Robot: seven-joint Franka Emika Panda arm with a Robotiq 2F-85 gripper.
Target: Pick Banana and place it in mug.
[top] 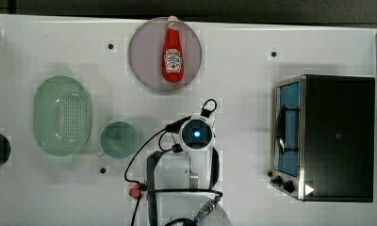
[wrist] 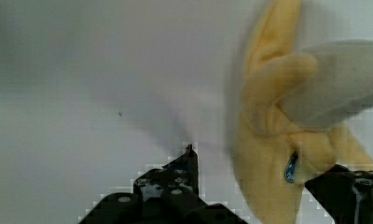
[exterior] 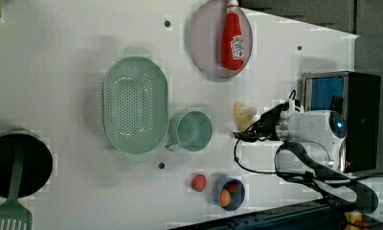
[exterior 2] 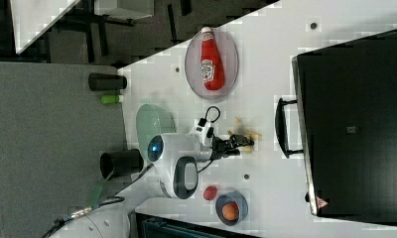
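Observation:
The pale yellow banana [exterior: 243,116] lies on the white table between the mug and the toaster oven, and I also see the banana [exterior 2: 245,134] in the right view. In the wrist view the banana [wrist: 273,135] looms close, its lower end between my fingers. My gripper [exterior: 249,130] hovers low over it, open, with one finger [wrist: 175,179] well off the fruit and the other finger [wrist: 352,186] right against it. The pale-green mug [exterior: 194,131] stands upright and empty beside the basket, and the mug [top: 119,139] is a green circle in the top view.
A green perforated basket [exterior: 135,104] sits next to the mug. A ketchup bottle [exterior: 232,40] lies on a grey plate [exterior: 206,43]. A toaster oven [top: 337,136] stands nearby. A red fruit [exterior: 198,182] and a blue bowl [exterior: 228,192] are close to the table edge.

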